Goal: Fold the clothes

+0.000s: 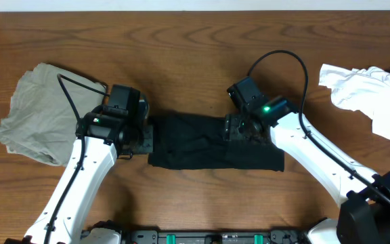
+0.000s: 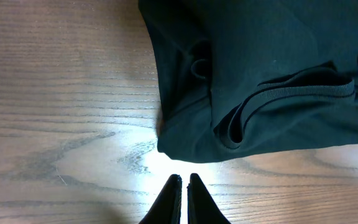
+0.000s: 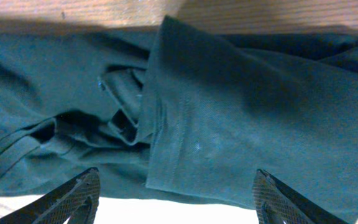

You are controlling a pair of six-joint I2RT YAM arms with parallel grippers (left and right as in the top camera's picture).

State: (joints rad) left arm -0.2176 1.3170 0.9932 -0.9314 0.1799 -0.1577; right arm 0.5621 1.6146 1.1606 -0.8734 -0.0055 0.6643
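The black garment (image 1: pixel 208 142) lay in a rumpled strip mid-worktop (image 1: pixel 181 41), between the 2 arms. The left gripper (image 2: pixel 185 182) sat over bare wood just beside the cloth's edge, jaws pressed together. The right gripper (image 3: pixel 176 177) hung over the cloth, jaws spread wide. A grey-beige garment (image 1: pixel 36 108) lay crumpled far left and a white garment (image 1: pixel 367 91) far right, both well apart from it.

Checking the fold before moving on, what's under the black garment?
Wooden table shows along the edges of the black garment. Its folded layers cover whatever lies beneath, so that cannot be seen.
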